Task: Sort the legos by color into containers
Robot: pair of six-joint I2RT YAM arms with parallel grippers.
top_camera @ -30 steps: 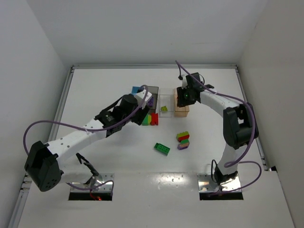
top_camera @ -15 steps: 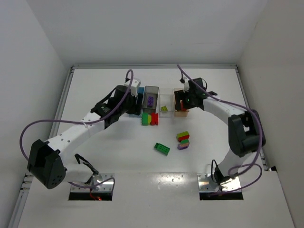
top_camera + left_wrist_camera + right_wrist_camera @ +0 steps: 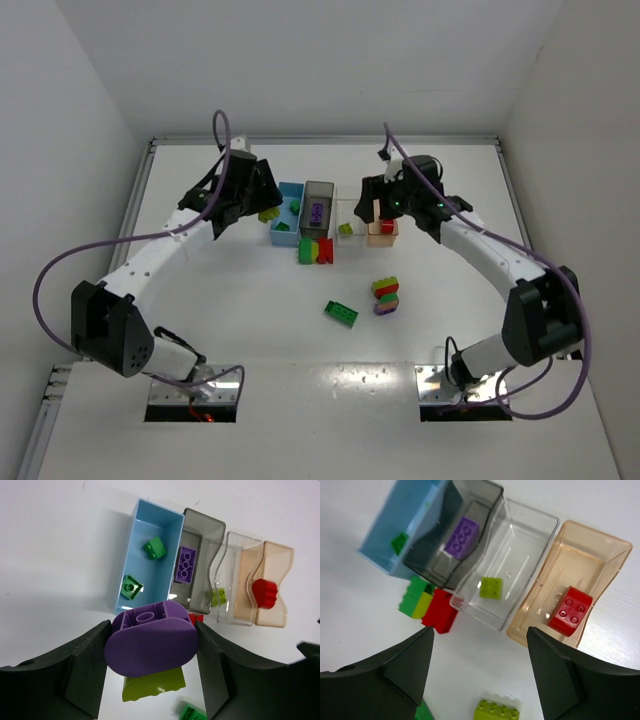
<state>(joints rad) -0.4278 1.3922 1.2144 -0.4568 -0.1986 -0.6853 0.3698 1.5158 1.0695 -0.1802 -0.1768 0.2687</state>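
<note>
Our left claw (image 3: pixel 152 626) is squeezed shut on a round-ended purple brick (image 3: pixel 150 647). A yellow-green piece (image 3: pixel 152 689) peeks out just under it. We cannot tell if the two are stuck together.

We think purple belongs in the dark grey bin (image 3: pixel 205 545), because a second purple brick (image 3: pixel 186 565) lies in it already. That bin is ahead of the left claw and a little to its right. The blue bin (image 3: pixel 161 527) is touching it on the left. Seen from above, the blue bin sits between the claw and the grey bin, so we think the brick must cross over the blue one first.

The grey bin is long and thin. Its long side points away from the claw, so there is little room sideways.

Our right claw (image 3: pixel 480 630) hangs wide open with nothing in it, above the bins.
</note>
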